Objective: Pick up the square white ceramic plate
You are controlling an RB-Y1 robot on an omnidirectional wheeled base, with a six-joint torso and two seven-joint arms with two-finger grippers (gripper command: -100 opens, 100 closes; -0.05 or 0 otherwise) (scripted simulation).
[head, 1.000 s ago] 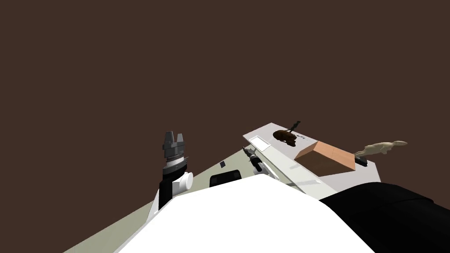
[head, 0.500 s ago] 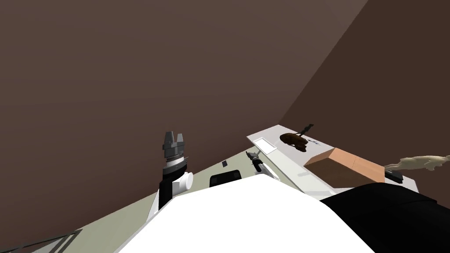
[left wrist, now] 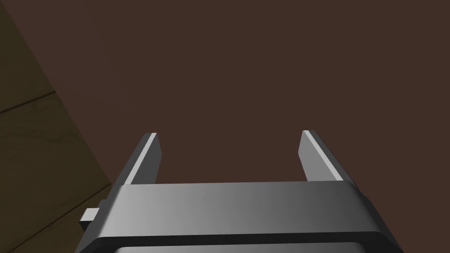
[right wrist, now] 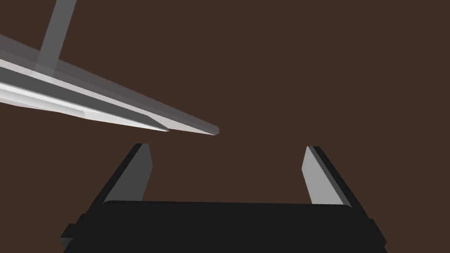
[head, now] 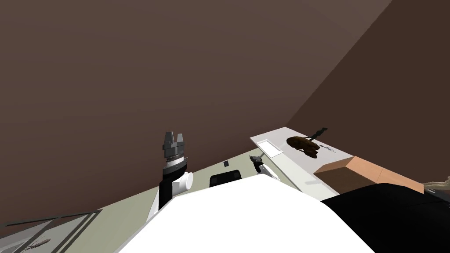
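1. Left claw [head: 174, 136]: raised upright ahead of the chest, blades spread, nothing between them. Mostly the brown wall [head: 176, 66] lies beyond it. It is well apart from the worktop [head: 292, 164].

2. Right claw [head: 253, 158]: held low, blades likewise spread and empty. In its wrist view the worktop's edge runs just ahead of the blade tips, off to one side and not between them.

3. Plate [head: 269, 147]: square, white, lying flat at the worktop's near corner. It is just beyond the right claw, apart from it, and is the item nearest to it.

4. Farther from the right claw, on the same worktop: a dark brown lump [head: 303, 145], a slim dark object [head: 317, 131] past it, then a tan box [head: 369, 169].

5. Change: over the last second the whole head view has swung. The worktop has slid sideways, a wall corner has appeared, and the pale figure [head: 439, 183] past the box has nearly left the view. This is the base's own turn; only the left arm has kept its pose.

6. Consequence (judgement): the approach is still under way and no reach has begun. The plate remains close ahead of the right claw, so that arm is the likely one to use. A flat plate calls for the blades to straddle its rim.
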